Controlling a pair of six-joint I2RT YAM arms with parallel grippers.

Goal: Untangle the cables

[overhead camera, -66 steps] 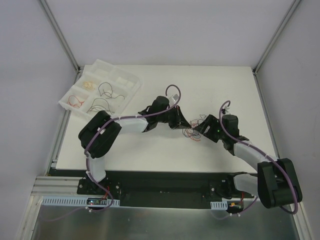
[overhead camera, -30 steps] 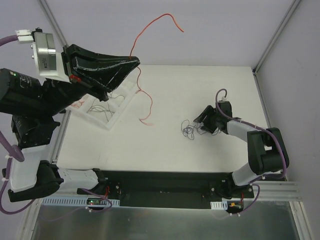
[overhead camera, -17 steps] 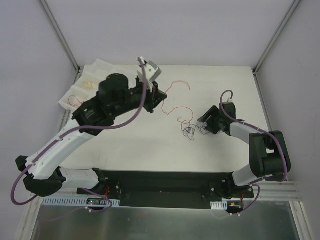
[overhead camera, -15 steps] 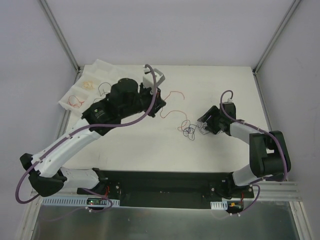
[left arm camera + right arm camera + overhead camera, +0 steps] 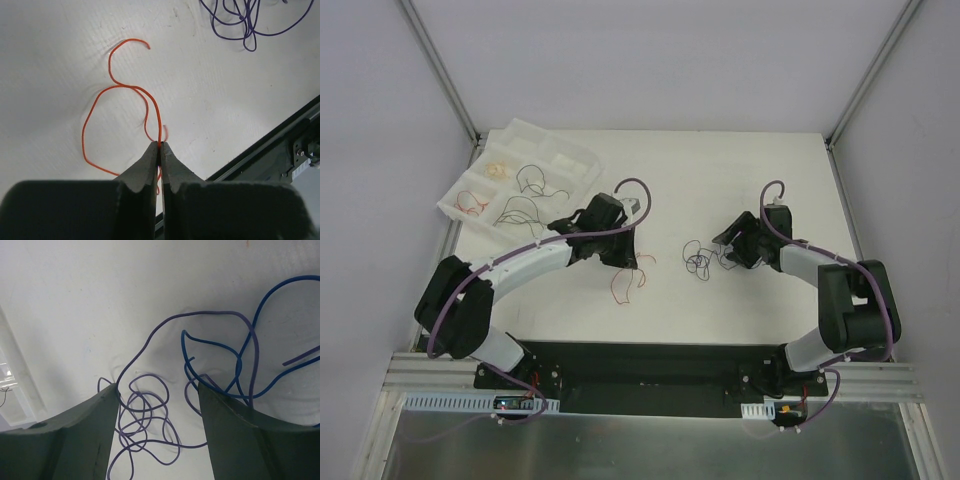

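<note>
My left gripper (image 5: 626,262) is shut on a thin orange-red wire (image 5: 623,284) low over the table's middle. In the left wrist view the shut gripper (image 5: 160,145) pinches the wire (image 5: 98,93), and the rest lies curled on the white table. A small tangle of dark purple and blue wires (image 5: 696,257) lies right of it and shows at the top of the left wrist view (image 5: 241,21). My right gripper (image 5: 726,252) is open beside that tangle. In the right wrist view the right gripper (image 5: 159,390) has purple loops (image 5: 142,412) and a blue wire (image 5: 235,365) between its fingers.
A white compartment tray (image 5: 523,127) stands at the far left corner, with several sorted wires, black (image 5: 525,208), red (image 5: 470,201) and yellow (image 5: 498,169). Its corner shows in the right wrist view (image 5: 14,399). The black base rail (image 5: 640,360) runs along the near edge.
My left arm has swung down from high in the air, carrying the orange-red wire away from the tangle, and now holds it low at the table's middle. The right gripper has stayed by the tangle.
</note>
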